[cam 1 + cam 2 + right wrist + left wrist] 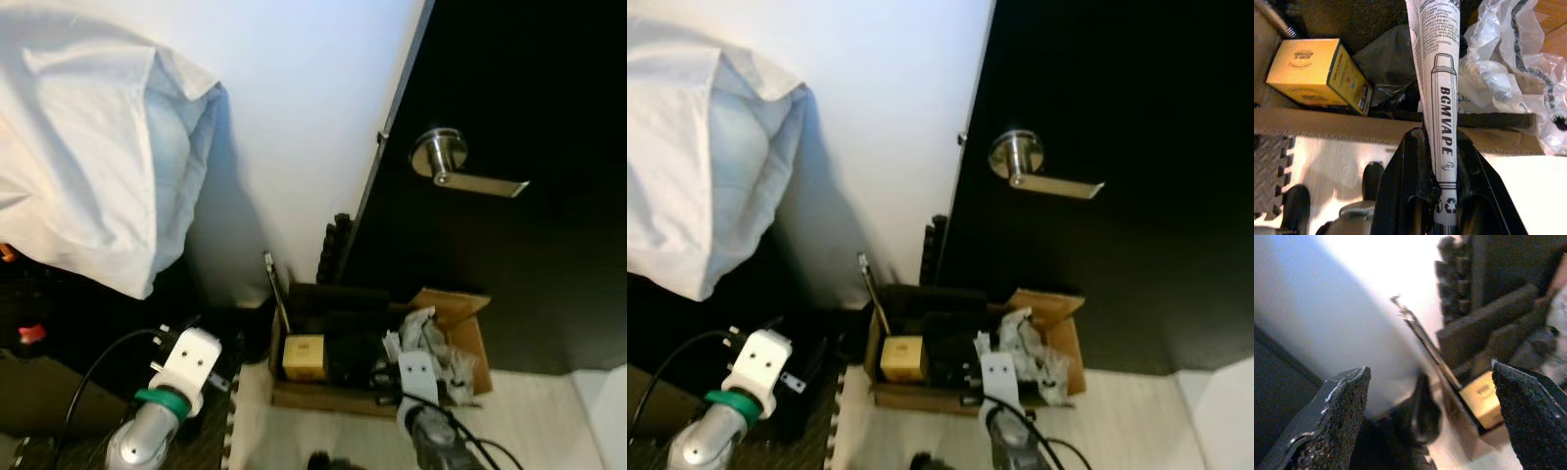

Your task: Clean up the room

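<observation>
An open cardboard box [458, 311] stands on the floor against the wall and door. Inside lie a yellow carton [305, 356], dark items and crumpled clear plastic [423, 333]. My right arm [419, 377] reaches over the box's front edge. In the right wrist view my right gripper [1437, 142] is shut on a white paper wrapper [1437, 58] printed "BGMVAPE", held above the box rim [1352, 128], between the yellow carton [1317, 76] and the plastic [1508, 73]. My left arm [186, 362] is to the box's left. My left gripper [1430, 372] is open with nothing in it, facing the wall and box.
A black door with a silver lever handle [446, 162] rises behind the box. White bedding [88, 147] hangs at upper left. A thin metal rod [277, 289] leans in the box's left corner. Grey foam matting [1268, 166] borders pale wood floor [529, 421].
</observation>
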{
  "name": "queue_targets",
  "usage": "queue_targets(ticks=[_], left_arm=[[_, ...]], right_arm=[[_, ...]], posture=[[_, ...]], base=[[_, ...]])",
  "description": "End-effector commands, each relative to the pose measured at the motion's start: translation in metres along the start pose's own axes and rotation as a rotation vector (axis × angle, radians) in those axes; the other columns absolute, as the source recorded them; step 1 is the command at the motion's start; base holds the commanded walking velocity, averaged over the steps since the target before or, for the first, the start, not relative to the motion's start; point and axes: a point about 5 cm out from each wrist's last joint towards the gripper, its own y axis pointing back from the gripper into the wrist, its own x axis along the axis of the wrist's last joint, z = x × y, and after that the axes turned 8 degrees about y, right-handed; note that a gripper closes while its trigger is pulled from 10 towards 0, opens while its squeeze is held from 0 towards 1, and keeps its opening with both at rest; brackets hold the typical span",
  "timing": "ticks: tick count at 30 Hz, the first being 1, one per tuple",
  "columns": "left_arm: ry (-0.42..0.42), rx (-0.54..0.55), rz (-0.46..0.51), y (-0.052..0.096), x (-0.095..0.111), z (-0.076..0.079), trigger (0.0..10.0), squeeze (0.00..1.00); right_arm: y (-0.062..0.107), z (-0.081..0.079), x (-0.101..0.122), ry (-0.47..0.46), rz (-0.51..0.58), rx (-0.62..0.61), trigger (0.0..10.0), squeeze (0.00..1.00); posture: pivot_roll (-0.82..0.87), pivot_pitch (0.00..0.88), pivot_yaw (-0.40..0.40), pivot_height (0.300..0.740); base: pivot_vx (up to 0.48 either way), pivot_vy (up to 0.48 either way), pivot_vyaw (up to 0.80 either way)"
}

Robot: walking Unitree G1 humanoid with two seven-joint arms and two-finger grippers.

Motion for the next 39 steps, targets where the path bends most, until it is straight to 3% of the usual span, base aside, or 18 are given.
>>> queue_targets(ticks=[1, 6, 11, 15, 16, 19, 20, 24, 25, 28, 29, 39], left_arm=[[-0.001, -0.045, -0.040, 0.008, -0.004, 0.007, 10.0, 0.00], [0.000, -0.056, -0.037, 0.011, 0.001, 0.009, 10.0, 0.00], [-0.007, -0.071, -0.046, 0.014, 0.006, 0.006, 10.0, 0.00], [-0.008, -0.073, -0.044, 0.011, 0.008, 0.006, 10.0, 0.00], [-0.009, -0.074, -0.044, 0.010, 0.009, 0.006, 10.0, 0.00], [-0.009, -0.075, -0.044, 0.009, 0.010, 0.006, 10.0, 0.00], [-0.010, -0.074, -0.043, 0.008, 0.010, 0.007, 10.0, 0.00], [-0.005, -0.068, -0.037, 0.006, 0.012, 0.007, 10.0, 0.00], [0.003, -0.067, -0.032, 0.006, 0.012, 0.007, 10.0, 0.00], [0.008, -0.067, -0.030, 0.005, 0.013, 0.006, 10.0, 0.00], [0.015, -0.079, -0.023, 0.005, 0.014, 0.007, 10.0, 0.00], [0.016, -0.105, -0.004, -0.004, 0.013, 0.007, 10.0, 0.00]], right_arm=[[0.000, 0.005, -0.002, -0.019, -0.001, -0.025, 10.0, 0.00], [-0.002, 0.009, 0.007, -0.004, 0.030, -0.037, 10.0, 0.00], [-0.008, 0.033, 0.034, -0.016, 0.111, -0.111, 10.0, 0.00], [-0.009, 0.040, 0.041, -0.028, 0.124, -0.117, 10.0, 0.00], [-0.009, 0.041, 0.042, -0.022, 0.127, -0.115, 10.0, 0.41], [-0.009, 0.041, 0.042, -0.016, 0.127, -0.113, 10.0, 0.41], [-0.009, 0.040, 0.040, -0.017, 0.125, -0.110, 10.0, 1.00], [-0.008, 0.037, 0.036, 0.004, 0.120, -0.104, 10.0, 1.00], [-0.008, 0.035, 0.035, 0.016, 0.114, -0.099, 10.0, 0.08], [-0.008, 0.034, 0.035, 0.024, 0.111, -0.096, 10.0, 0.08], [-0.008, 0.033, 0.035, 0.031, 0.109, -0.090, 10.0, 0.00], [-0.007, 0.039, 0.031, 0.069, 0.103, -0.112, 10.0, 0.00]], posture=[[0.10, 0.333, 0.057, 0.740], [0.11, 0.338, 0.066, 0.740], [0.11, 0.336, 0.073, 0.740], [0.11, 0.334, 0.070, 0.740], [0.11, 0.326, 0.067, 0.740], [0.11, 0.322, 0.065, 0.740], [0.10, 0.311, 0.059, 0.740], [0.10, 0.284, 0.049, 0.740], [0.10, 0.279, 0.046, 0.740], [0.10, 0.279, 0.046, 0.740], [0.09, 0.253, 0.040, 0.740], [0.07, 0.080, -0.009, 0.740]], base=[[0.000, 0.000, 0.00], [0.000, 0.000, 0.00], [0.000, 0.000, 0.00], [0.000, 0.000, 0.00], [0.000, 0.000, 0.00], [0.000, 0.000, 0.00], [0.000, 0.000, 0.00], [0.000, 0.000, 0.00], [0.000, 0.000, 0.00], [0.000, 0.000, 0.00], [0.000, 0.000, 0.00], [0.000, 0.000, 0.00]])
